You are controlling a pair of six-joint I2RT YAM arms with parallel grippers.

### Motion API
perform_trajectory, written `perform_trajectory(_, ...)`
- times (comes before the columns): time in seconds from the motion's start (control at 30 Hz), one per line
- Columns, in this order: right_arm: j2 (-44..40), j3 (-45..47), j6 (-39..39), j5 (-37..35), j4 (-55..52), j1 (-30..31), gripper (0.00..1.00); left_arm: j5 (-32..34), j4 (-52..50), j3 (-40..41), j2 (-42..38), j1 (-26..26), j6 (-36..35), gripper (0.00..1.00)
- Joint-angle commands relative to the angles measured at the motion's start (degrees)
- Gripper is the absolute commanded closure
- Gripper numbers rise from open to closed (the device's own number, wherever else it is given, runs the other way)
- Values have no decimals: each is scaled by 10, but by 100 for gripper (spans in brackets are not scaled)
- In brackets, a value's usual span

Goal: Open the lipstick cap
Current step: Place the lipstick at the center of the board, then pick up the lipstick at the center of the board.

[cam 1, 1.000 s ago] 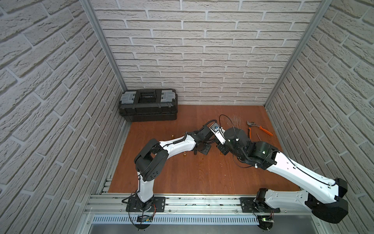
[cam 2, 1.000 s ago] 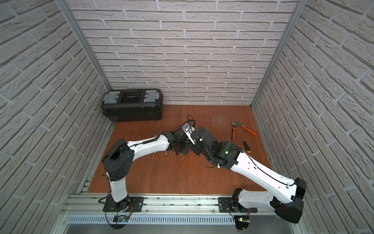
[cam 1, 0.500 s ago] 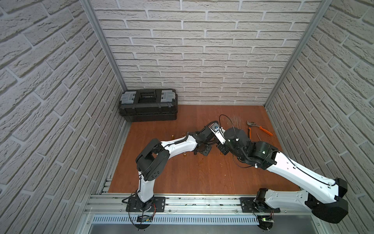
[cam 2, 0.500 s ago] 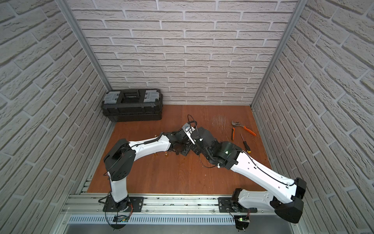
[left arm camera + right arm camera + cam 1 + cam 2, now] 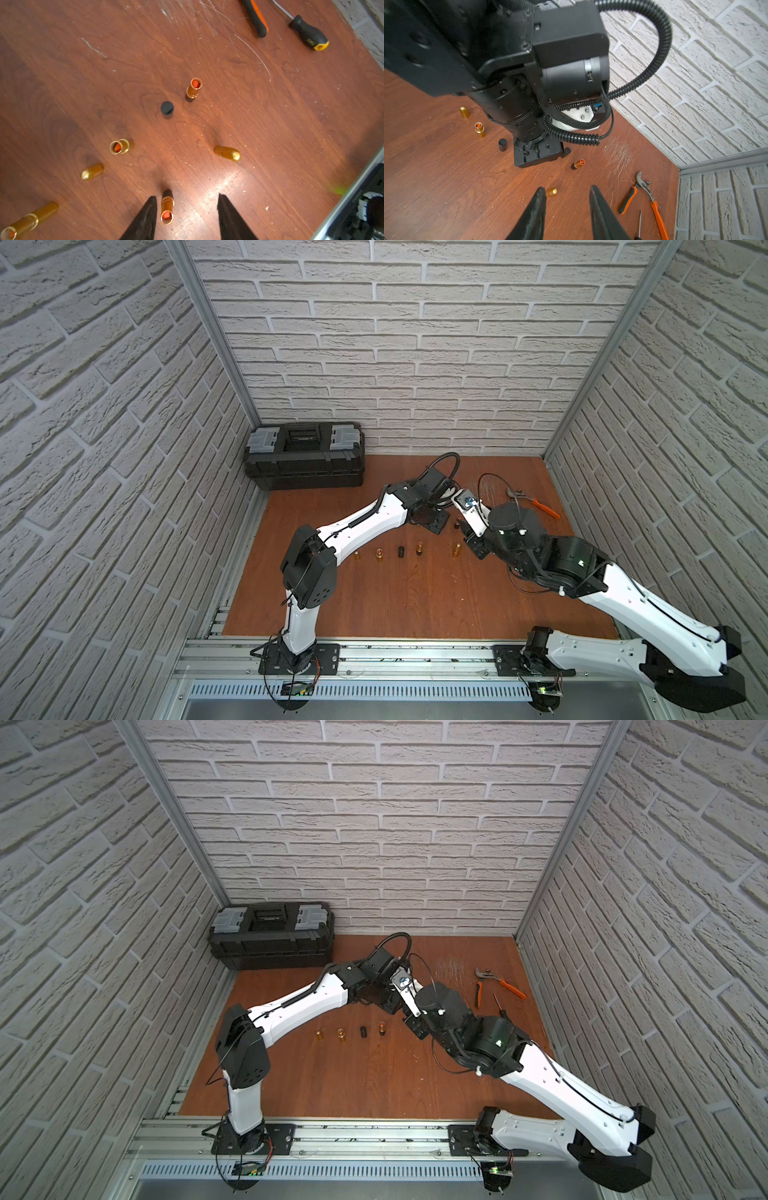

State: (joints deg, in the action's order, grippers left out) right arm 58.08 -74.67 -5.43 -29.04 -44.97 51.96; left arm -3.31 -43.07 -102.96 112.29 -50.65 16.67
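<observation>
An uncapped lipstick, a gold tube with a dark base and orange stick, stands upright on the wooden floor. It sits well below the fingers of my open left gripper. In a top view this lipstick stands just beside the left gripper. A gold cap stands far below my open right gripper, which holds nothing. The same cap shows next to the right gripper.
A row of small pieces stands to the left: a gold cap, an open lipstick, a black cap and another open lipstick. Orange-handled pliers and a screwdriver lie far right. A black toolbox sits at the back left.
My left gripper's jaws have parted, and the lipstick now stands free below them. The right arm has moved a little up and to the right.
</observation>
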Motion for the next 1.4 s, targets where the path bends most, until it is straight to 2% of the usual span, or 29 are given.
perform_trajectory(0.0, -35, -18, 13, -11, -18, 1, 63, -22, -56, -43, 64, -25, -35, 51)
perform_trajectory(0.23, -66, 10, 24, -16, -16, 1, 61, -7, -90, -130, 139, -58, -57, 51)
perform_trajectory(0.8, -60, 29, 33, -17, -20, 0, 61, 11, -118, -215, 227, -71, -60, 51)
perform_trajectory(1.07, -62, 36, 33, -19, -15, 0, 61, 15, -116, -215, 233, -71, -57, 57)
perform_trajectory(1.37, -60, 37, 32, -19, -14, 0, 61, 10, -116, -215, 237, -71, -55, 69)
